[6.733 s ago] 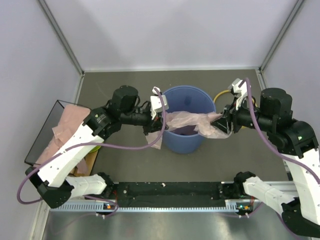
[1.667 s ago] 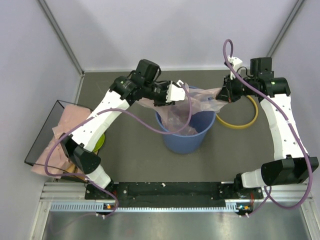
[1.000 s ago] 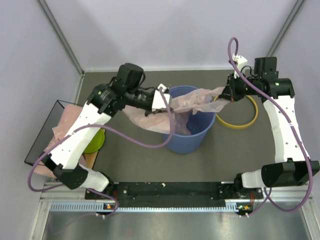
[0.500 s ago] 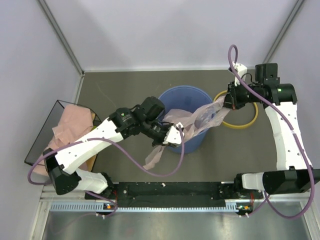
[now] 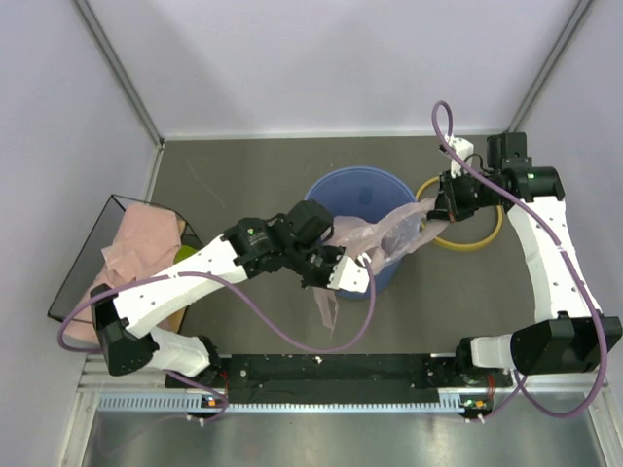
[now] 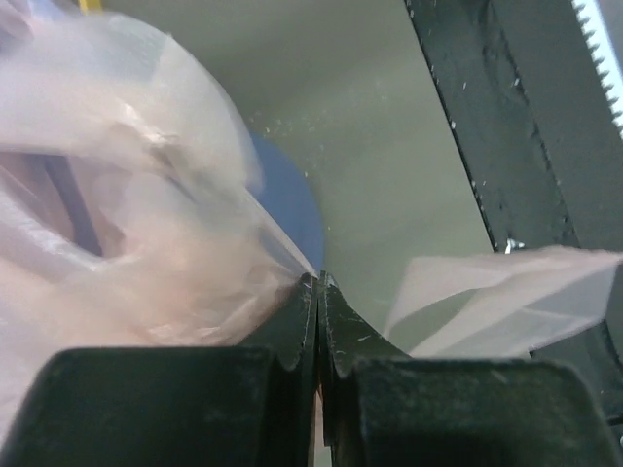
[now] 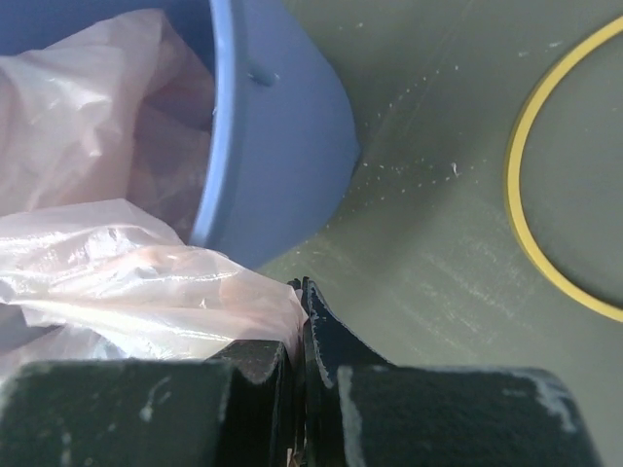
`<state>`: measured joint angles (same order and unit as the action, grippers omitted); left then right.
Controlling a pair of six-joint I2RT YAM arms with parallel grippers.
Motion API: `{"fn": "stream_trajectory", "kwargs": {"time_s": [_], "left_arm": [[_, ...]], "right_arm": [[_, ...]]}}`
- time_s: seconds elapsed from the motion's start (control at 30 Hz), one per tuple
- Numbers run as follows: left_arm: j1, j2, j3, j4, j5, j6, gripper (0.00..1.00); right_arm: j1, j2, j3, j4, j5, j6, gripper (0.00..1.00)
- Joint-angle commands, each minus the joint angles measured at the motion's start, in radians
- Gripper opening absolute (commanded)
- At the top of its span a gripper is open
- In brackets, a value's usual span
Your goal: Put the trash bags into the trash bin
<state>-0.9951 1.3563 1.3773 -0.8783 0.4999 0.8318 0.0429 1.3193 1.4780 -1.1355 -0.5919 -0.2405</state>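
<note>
Pink plastic bag (image 5: 394, 229) spans the blue bin (image 5: 336, 187) from 6 to 2 o'clock, part of it sagging inside. Seating it well likely means pulling evenly and easing the edge over the rim without tearing. The left gripper (image 6: 316, 284) at 6 o'clock and the right gripper (image 7: 300, 288) at 2 o'clock each pinch the bag's edge tight.

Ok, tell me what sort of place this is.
Probably a lab robot test cell: plain pale panel walls on metal posts box in a grey table, and the left arm and right arm are bolted to a black rail at its near edge.
</note>
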Motion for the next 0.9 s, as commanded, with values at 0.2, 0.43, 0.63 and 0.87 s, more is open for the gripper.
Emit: {"fn": "stream_trajectory", "kwargs": {"time_s": [0.2, 0.43, 0.63, 0.87], "left_arm": [[-0.033, 0.046, -0.067, -0.082, -0.159, -0.046, 0.13], [-0.027, -0.072, 0.195, -0.217, 0.081, -0.057, 0.57], [0.015, -0.161, 0.315, -0.249, 0.089, -0.163, 0.6], [0.05, -0.232, 0.104, 0.094, -0.199, -0.422, 0.51]], "right_arm": [[-0.021, -0.012, -0.064, 0.132, 0.047, -0.026, 0.0], [-0.021, -0.028, -0.068, 0.149, -0.006, -0.025, 0.0], [-0.021, -0.049, -0.088, 0.172, -0.002, -0.008, 0.0], [-0.023, -0.068, -0.091, 0.184, -0.005, 0.018, 0.0]]}}
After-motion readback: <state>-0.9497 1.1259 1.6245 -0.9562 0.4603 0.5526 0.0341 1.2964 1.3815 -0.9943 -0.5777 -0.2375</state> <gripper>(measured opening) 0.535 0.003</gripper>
